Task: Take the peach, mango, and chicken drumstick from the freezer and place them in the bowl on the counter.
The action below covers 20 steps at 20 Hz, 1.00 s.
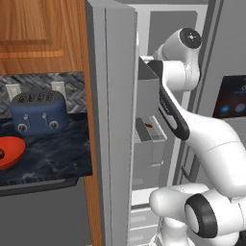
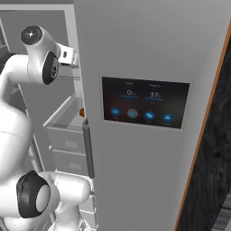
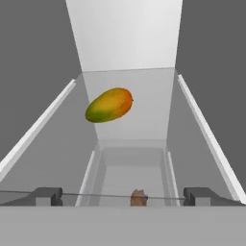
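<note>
**Hand view: lining up on the mango inside the freezer**

Hand view looks into the freezer (image 3: pixel 127 43) with the tool (image 3: pixel 123 196) spread wide and holding nothing, its two dark tips standing near the left and right edges of the clear shelf (image 3: pixel 57 158) below. The mango (image 3: pixel 109 104) lies on that shelf, left of its middle and toward the back edge, well apart from both tips, its long axis tilted with the green end left and the redder end right. Lower down, just above the gap between the tips, a small reddish-brown piece (image 3: pixel 139 197) shows; it may be the chicken drumstick, but too little of it is visible to be sure.

The step in hand appears to be the reach for the mango. Done well, the arm would shift the tool left until the fruit sits midway between the tips, then advance straight toward the back edge. Closing across the short width should hold better than along the length, since the oval skin is smooth and could squirt out. The clear shelf and the side walls leave little room, so the approach should stay level.

In the left base view the red-orange bowl (image 1: pixel 9 151) waits at the left edge of the worktop (image 1: pixel 53 153), beside the blue toaster (image 1: pixel 38 113).
</note>
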Available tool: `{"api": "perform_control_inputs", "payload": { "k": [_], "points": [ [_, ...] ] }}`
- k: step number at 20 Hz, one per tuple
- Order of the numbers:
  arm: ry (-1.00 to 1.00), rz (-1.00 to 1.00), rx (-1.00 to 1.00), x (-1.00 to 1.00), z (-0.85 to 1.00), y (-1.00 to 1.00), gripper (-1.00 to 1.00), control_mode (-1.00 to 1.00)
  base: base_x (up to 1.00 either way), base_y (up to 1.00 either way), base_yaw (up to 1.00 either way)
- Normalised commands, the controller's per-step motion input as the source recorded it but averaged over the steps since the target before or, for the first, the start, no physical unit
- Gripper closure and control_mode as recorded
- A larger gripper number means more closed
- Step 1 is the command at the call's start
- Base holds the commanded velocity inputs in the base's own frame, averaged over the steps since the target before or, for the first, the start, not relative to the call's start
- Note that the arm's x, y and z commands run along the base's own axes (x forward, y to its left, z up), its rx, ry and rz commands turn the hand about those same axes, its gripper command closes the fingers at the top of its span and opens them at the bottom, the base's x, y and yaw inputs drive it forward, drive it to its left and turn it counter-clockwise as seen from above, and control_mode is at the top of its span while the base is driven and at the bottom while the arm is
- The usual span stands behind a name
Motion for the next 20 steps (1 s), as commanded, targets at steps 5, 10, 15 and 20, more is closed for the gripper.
{"api": "perform_control_inputs", "payload": {
  "k": [5,10,15,20],
  "points": [
    [0.00,0.00,0.00,0.32,-0.01,0.02,-1.00,-1.00,0.00,0.00,0.00],
    [0.00,0.00,0.00,0.23,0.00,0.09,-1.00,-1.00,0.00,0.00,0.00],
    [0.00,0.00,0.00,0.30,0.00,0.17,-1.00,-1.00,0.00,0.00,0.00],
    [0.01,0.00,0.00,0.32,0.00,0.11,-1.00,-1.00,0.00,0.00,0.00]
  ]
}}
